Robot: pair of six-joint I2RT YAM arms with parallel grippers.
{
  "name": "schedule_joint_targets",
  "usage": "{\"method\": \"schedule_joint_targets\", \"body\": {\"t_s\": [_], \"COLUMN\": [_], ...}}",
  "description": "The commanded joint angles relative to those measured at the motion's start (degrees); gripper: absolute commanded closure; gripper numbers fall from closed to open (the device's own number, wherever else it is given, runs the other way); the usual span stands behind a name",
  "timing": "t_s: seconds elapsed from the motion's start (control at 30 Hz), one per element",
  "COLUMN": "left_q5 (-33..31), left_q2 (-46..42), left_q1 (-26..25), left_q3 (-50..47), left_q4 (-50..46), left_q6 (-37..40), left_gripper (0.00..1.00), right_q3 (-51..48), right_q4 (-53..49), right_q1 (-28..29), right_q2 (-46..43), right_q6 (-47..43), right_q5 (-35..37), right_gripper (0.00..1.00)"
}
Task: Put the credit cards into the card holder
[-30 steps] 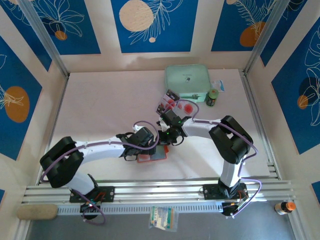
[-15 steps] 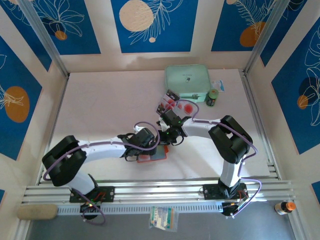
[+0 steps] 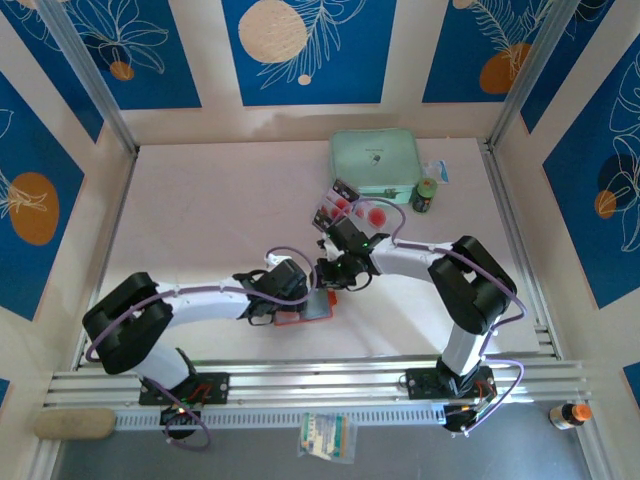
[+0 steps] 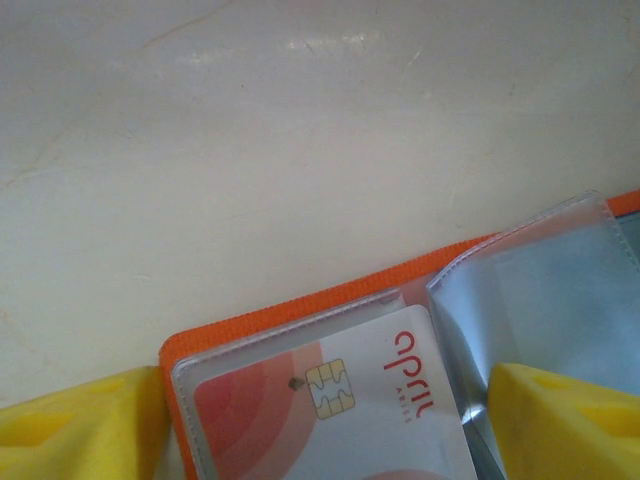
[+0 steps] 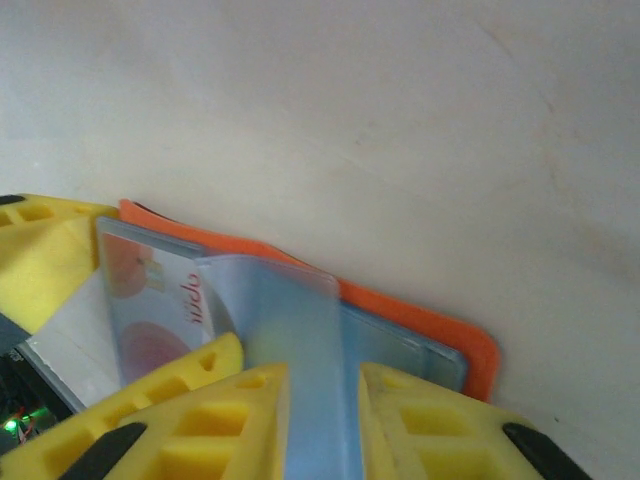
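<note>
Since a second ago the right arm's elbow is sitting further right overhead, with left gripper and right gripper meeting over the orange card holder, spare credit cards lying farther back. From the left wrist, yellow fingers are straddling the holder wide, one card tucked inside. From the right wrist, fingers are narrowly flanking a raised clear sleeve; pinching or not, I cannot tell.

Pale table with orange card holder, mint-green case, small jar.
</note>
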Motion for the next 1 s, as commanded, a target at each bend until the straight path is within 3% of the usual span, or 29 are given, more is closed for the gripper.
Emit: {"method": "schedule_joint_targets", "body": {"t_s": [0.0,0.73,0.97], "left_q5": [1.1,0.3,-3.5], "left_q2": [-0.2,-1.8,-8.5], "left_q1": [-0.5,-0.5,-0.5], "left_q3": [-1.7,-2.6,-2.0], "left_q4": [0.6,0.2,-3.8], "left_q6": [0.1,-0.5,-0.4], "left_gripper": [0.19,0.12,0.0], "right_q3": [-1.5,0.4,0.4], "right_q4": [0.2,3.3,2.8], "right_q1": [0.1,0.7,1.4], "right_q2": [-0.1,1.7,-1.2], "right_q6": [1.1,2.1,3.8], "right_q5": [0.1,-9.5,-9.9], "right_gripper": [0.73,0.8,0.72]}}
